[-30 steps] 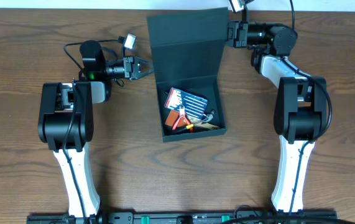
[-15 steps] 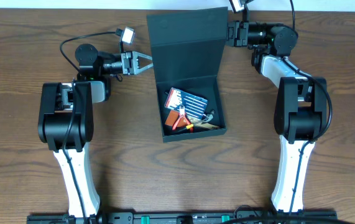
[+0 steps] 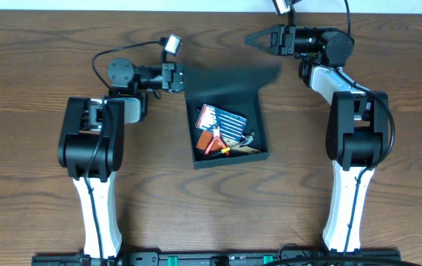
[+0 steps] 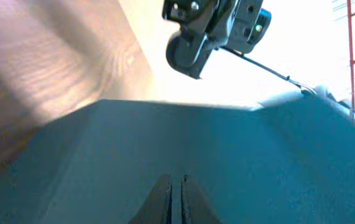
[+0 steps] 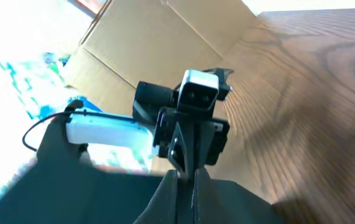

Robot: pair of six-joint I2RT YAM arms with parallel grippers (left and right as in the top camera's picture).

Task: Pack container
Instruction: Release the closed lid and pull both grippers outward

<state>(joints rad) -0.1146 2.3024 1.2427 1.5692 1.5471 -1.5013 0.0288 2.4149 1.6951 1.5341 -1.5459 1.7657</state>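
Left gripper (image 3: 181,76) and right gripper (image 3: 249,37), two in all, flank one container (image 3: 233,158)

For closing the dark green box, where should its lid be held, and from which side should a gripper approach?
Probably the free edge of the lid near its right corner, coming from the right with the right gripper. The lid stands tilted from its hinge at the back wall of the container, so that edge is raised and clear, and the left gripper occupies its left edge.

Robotics lab: left arm (image 3: 92,140) and right arm (image 3: 355,133) mounted at the near edge of a wooden table (image 3: 18,185), cardboard carton (image 5: 165,37) beyond it.
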